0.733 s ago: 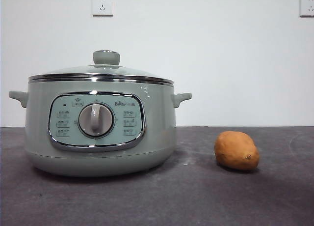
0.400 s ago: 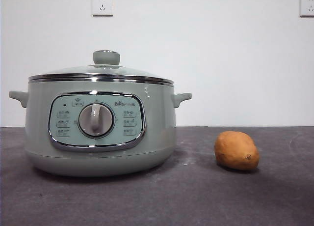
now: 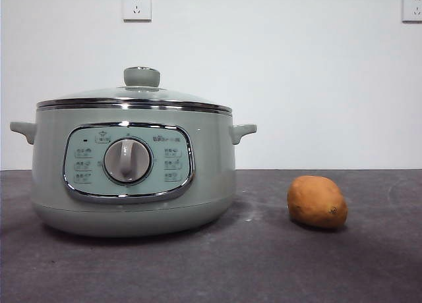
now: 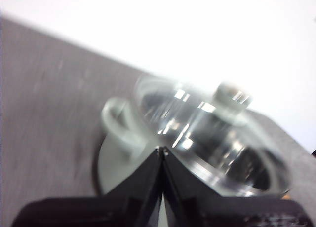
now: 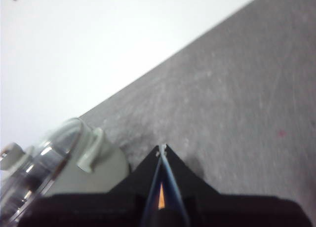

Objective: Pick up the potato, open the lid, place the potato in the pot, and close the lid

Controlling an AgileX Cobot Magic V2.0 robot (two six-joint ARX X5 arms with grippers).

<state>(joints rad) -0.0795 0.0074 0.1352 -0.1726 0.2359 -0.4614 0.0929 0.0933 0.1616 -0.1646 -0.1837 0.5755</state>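
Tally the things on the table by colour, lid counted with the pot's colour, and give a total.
Grey-green: 2, the pot and the lid closed on it
Orange-brown: 1, the potato lying apart from the pot
Total: 3

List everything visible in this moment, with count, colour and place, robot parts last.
pot: one, pale grey-green, on the table, left in the front view.
lid: one, clear glass with chrome rim and grey-green knob, closed on the pot.
potato: one, orange-brown, on the table apart from the pot, to its right.
table: one, dark grey.
wall sockets: two, white, on the white wall.
left pincer: one, black, jaws shut, short of the pot.
right pincer: one, black, jaws shut, over the table beside the pot.
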